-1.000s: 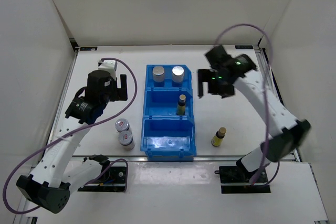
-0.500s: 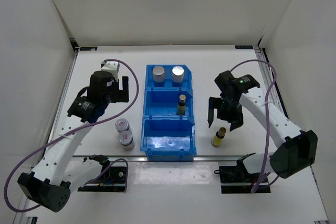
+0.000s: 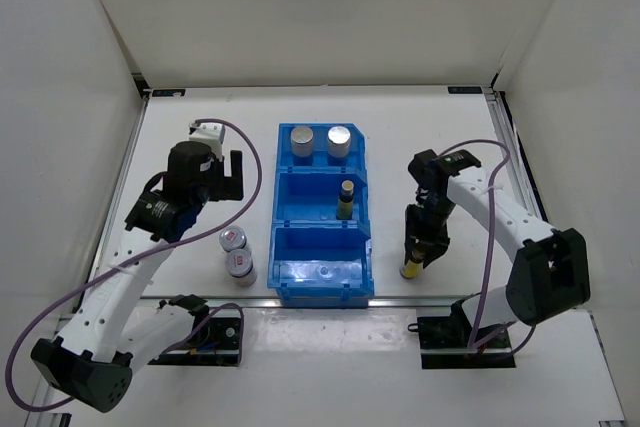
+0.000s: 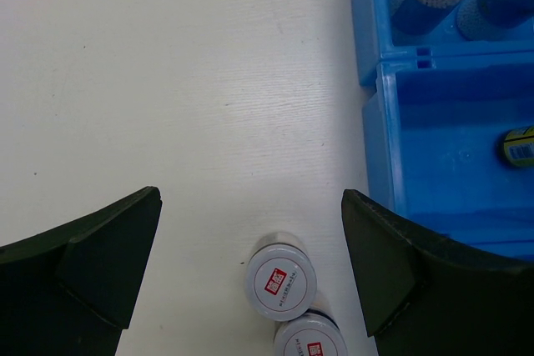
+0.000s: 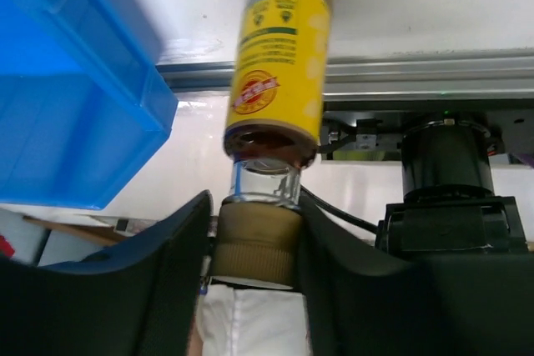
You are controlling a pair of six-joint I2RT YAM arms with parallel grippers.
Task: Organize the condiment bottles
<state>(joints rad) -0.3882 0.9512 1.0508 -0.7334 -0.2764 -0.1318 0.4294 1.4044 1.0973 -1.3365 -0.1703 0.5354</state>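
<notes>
At the far left, our left claw (image 4: 250,206) hangs wide open and empty above the bare surface (image 3: 200,127), with the farther squat bottle (image 3: 232,238) and the nearer squat bottle (image 3: 240,263) standing touching each other just below it, beside the left wall of the blue bin (image 3: 322,292). In the bin's far compartment stand the left tall bottle (image 3: 302,139) and the right tall bottle (image 3: 339,139). The middle compartment has the binned yellow bottle (image 3: 345,199) at its right side, and the near compartment holds nothing. Right of the bin, near the front edge, our right claw (image 5: 254,210) is closed down on the tan cap (image 5: 250,248) of the loose yellow bottle (image 5: 279,56), a finger pressed to each side with no gap showing. We cannot tell whether the base rests on the surface or is just off it. We judge the step in hand to be carrying this bottle to join its twin. Because we hold it only by the cap, the body can swing, so we want a firm squeeze and a straight, slow lift until the base is clearly above the bin's right wall. We then cross over and come down in the open left part of the middle compartment, well apart from the bottle already there so we do not tip it, and open only once the base is seated. The left claw is best left where it is, out of the way, until that is done.
</notes>
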